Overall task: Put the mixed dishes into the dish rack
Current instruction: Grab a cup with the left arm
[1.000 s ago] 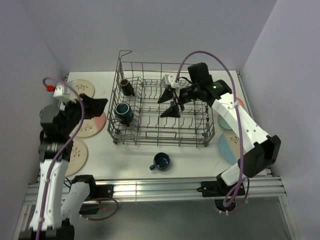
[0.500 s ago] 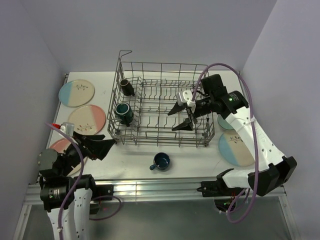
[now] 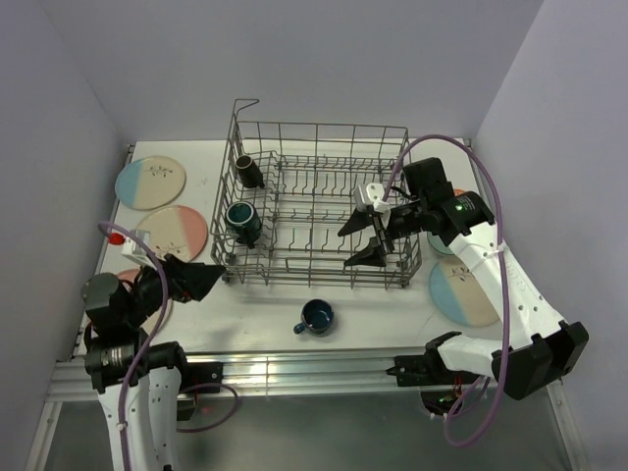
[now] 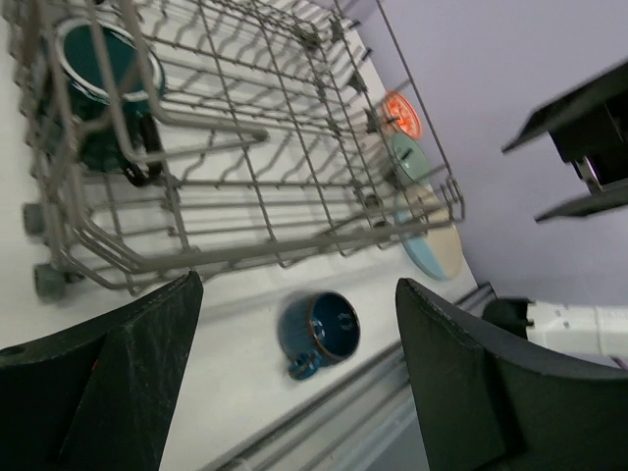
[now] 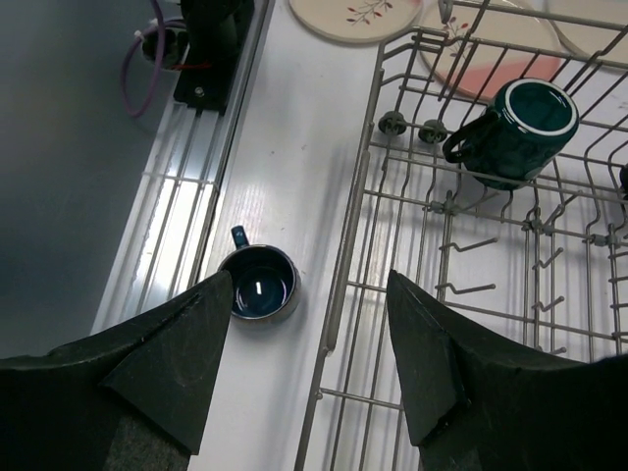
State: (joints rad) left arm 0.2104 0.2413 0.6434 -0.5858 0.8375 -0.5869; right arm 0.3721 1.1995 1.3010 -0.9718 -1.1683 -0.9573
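Right gripper [image 3: 344, 249] spread wide, empty, over dish rack [image 3: 294, 267] front. Left gripper [image 3: 211, 280] spread wide, empty, beside rack's front-left corner. Blue mug [image 3: 316, 316] upright on table [image 3: 392, 304], outside rack. Advise vertical descent, pinching rim away from handle.

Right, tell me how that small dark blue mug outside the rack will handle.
The small glossy dark-blue mug looks glazed: probably rigid, slippery, breakable. Standing upright on the white table, it should slide, not roll, if pushed.
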